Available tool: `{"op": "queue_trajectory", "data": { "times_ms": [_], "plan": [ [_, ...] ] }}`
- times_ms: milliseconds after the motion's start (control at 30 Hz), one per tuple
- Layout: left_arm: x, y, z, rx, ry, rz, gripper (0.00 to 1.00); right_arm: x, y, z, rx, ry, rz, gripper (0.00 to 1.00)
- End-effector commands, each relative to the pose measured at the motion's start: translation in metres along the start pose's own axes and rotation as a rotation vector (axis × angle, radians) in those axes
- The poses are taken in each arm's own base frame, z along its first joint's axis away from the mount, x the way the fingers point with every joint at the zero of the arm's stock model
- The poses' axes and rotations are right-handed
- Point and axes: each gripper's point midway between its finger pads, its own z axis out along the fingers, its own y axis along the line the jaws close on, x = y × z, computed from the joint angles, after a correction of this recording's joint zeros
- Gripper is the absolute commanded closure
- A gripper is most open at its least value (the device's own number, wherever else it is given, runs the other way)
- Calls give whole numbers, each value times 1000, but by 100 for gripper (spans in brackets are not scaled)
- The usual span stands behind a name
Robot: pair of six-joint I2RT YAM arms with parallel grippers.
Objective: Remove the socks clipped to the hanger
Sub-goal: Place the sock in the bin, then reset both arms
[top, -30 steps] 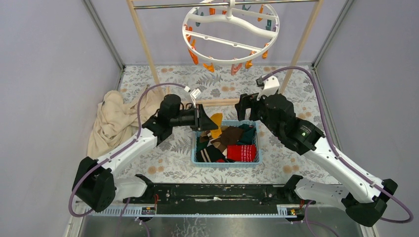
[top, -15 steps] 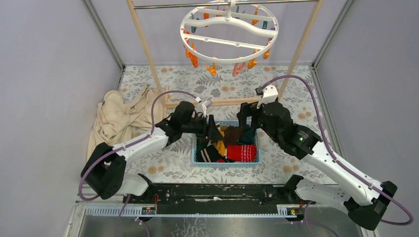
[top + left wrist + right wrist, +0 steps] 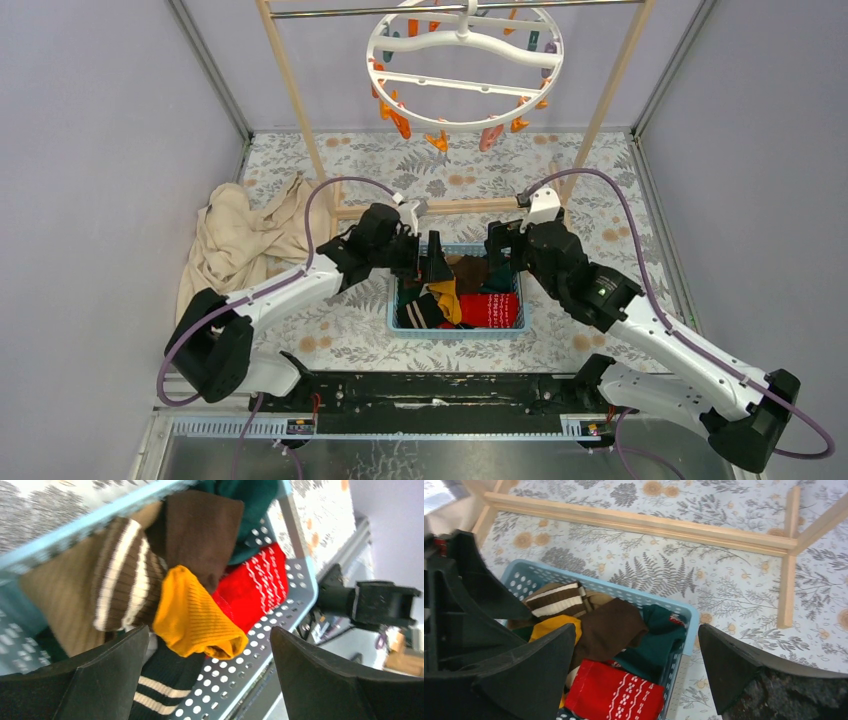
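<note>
The round white hanger hangs from the rack's top rod, and I see orange, teal and pink clips on it. The socks lie heaped in a light-blue basket: mustard, red patterned, brown, brown-and-white striped, and dark green. My left gripper is low over the basket's left half and open. The mustard sock lies loose between its fingers. My right gripper stands open over the basket's far right rim, holding nothing.
A large beige cloth is bunched at the left on the floral mat. The wooden rack has two slanting posts and a base bar just behind the basket. Grey walls close in both sides.
My left gripper came down into the basket with the mustard sock and opened, leaving the sock on the heap. My right arm sank a little. The hanger has swung slightly.
</note>
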Motion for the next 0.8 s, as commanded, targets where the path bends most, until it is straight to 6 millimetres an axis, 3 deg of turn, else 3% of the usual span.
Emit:
{"op": "queue_trajectory", "data": {
  "times_ms": [0,200,333,467,667,767],
  "plan": [
    [-33,19,-15,-186,-119,79,1,-20,-20,-1,103,-130,17,0],
    [-73,46,-39,-372,-304,118,1,-20,-65,-3,245,-220,62,0],
    [-97,78,-55,-483,-410,95,1,-15,-88,2,294,-285,83,0],
    [-115,119,-84,-682,-536,71,1,2,-109,9,373,-288,81,0],
    [-121,169,-133,-915,-701,64,1,29,-146,9,507,-383,46,0],
    [-117,191,-144,-949,-717,93,1,44,-164,9,547,-398,76,0]
  ]
}}
